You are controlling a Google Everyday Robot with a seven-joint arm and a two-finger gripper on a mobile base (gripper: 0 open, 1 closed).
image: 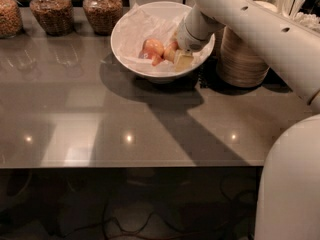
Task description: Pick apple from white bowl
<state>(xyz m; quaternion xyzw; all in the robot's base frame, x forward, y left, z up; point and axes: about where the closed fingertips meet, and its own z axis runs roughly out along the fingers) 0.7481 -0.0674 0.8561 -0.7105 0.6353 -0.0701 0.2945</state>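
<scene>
The gripper (182, 59) sits low inside the white bowl (124, 30), at its right-hand side, at the end of the arm (250, 24) that reaches in from the upper right over the bowl's rim. It is partly open, but whether it is closing on anything cannot be told, since its own wrist hides most of the tip. That steep entry from above looks deliberate: the bowl's walls are high and a sideways approach would strike them. The apple (170, 52), the more yellow-orange one, lies right against the gripper's left side, apparently touching it and partly covered by it, so it is either being grasped or about to be. Just left of it are two redder apples (152, 49) that press against each other; they lie close enough to be nudged if the gripper shifts leftward. All the fruit rests on crumpled white paper (142, 23) that lines the bowl and probably keeps it from rolling. The bowl stands on a dark glossy counter (100, 114), toward its back edge. A stack of small cream bowls (242, 59) stands just beside it on the right, under the arm, with white utensils (282, 1) behind. Brown-filled glass jars (102, 6) line the back at the left, well apart from the gripper.
</scene>
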